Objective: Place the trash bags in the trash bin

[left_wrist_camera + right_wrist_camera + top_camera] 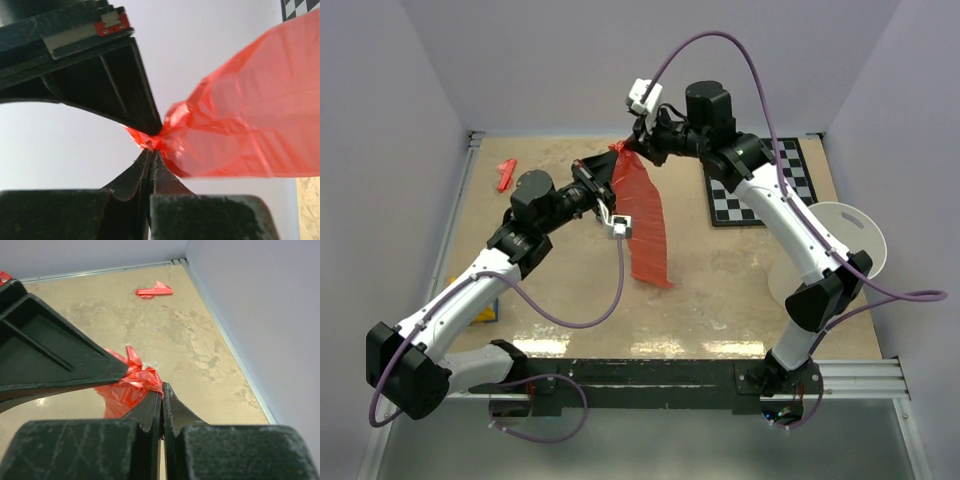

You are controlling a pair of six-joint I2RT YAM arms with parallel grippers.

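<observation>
Top external view: red trash bag (645,220) hangs from its bunched top over the surface (560,290).
Left tool (150,152): pressed together, pinching the bag's gathered top.
Right tool (162,392): pressed together, pinching the same bunch, just beside the left tool.
Trash bin (840,235): white, at the surface's right, partly behind the right arm, well apart from the bag.
Checkerboard (760,185): far right.

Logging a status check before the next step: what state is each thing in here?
left claw: shut on the trash bag.
right claw: shut on the trash bag.
trash bag: held up by both claws, hanging down.
white bucket: standing upright, not holding the bag.
small red piece: lying on the table.
checkerboard: flat on the table.
</observation>
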